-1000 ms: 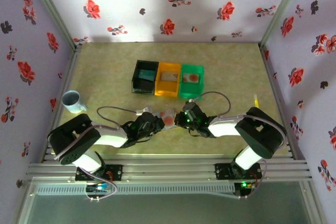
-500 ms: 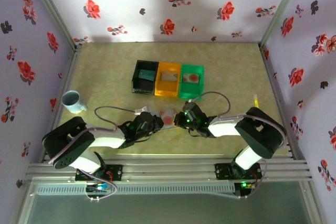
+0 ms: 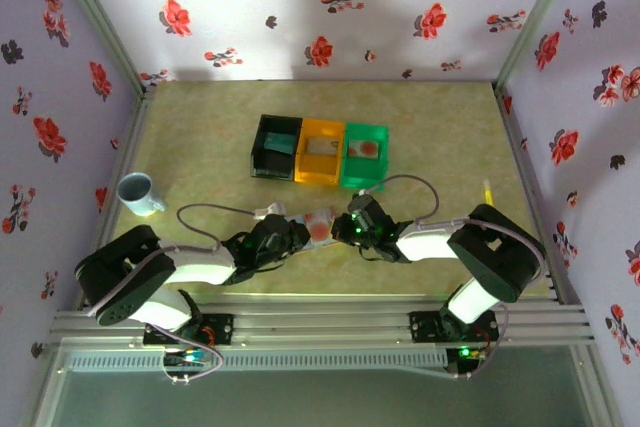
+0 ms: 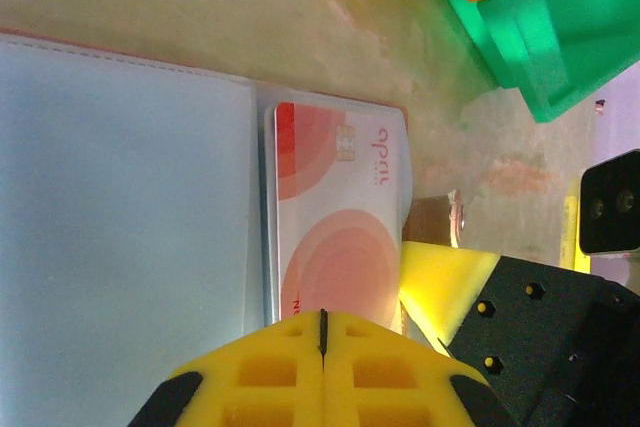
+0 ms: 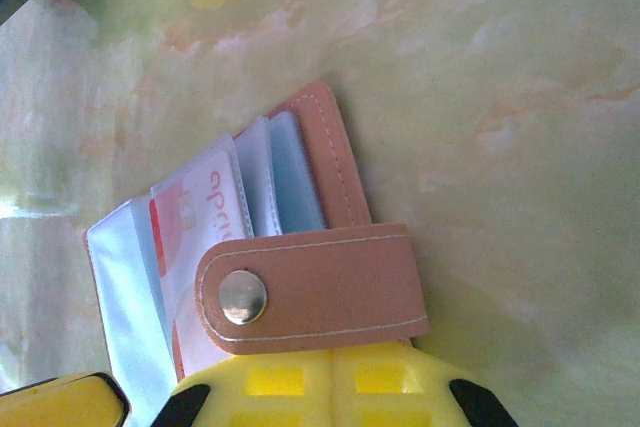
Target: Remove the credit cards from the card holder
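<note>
The card holder (image 3: 318,222) lies open on the table between my two grippers. In the left wrist view its blue-grey inside (image 4: 120,207) faces up, and a pale credit card (image 4: 335,217) with orange-red circles sits in the pocket at its right. My left gripper (image 4: 322,319) is shut, its tips over the card's near end. In the right wrist view the brownish-pink cover (image 5: 322,152) and clasp tab (image 5: 330,287) show, with the same card (image 5: 205,209) poking out. My right gripper (image 5: 330,372) is shut, its tips on the tab's end.
Black (image 3: 275,147), orange (image 3: 320,152) and green (image 3: 365,154) bins stand in a row behind the holder, with small cards in the orange and green ones. A blue-white mug (image 3: 140,194) stands at the left. The green bin (image 4: 560,37) is close beyond the holder.
The left arm's elbow has drifted left and toward the near edge. The holder and the right gripper have stayed in place.
</note>
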Available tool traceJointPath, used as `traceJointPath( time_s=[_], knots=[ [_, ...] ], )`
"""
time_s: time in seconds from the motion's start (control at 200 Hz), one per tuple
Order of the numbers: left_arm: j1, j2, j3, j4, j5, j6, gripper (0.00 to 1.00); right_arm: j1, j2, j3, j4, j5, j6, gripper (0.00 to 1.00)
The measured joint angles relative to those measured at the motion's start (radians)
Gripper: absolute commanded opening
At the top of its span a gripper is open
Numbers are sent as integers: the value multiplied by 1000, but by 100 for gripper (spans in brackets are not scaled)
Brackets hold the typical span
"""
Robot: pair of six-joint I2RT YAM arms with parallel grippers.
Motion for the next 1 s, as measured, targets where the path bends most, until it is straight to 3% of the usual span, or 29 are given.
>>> traceJointPath(
  time_s=[0.15,0.26,0.58,1.0],
  knots=[
    [6,-6,-4,-9,-5,1,31,0,0,0,0,0,0,0],
    [19,-19,-4,-33,-8,-3,39,0,0,0,0,0,0,0],
    [37,-30,24,-109,-8,0,41,0,2,-3,10,-5,19,0],
    [45,-2,113,-134,-5,28,35,0,3,-12,27,-6,25,0]
  ],
)
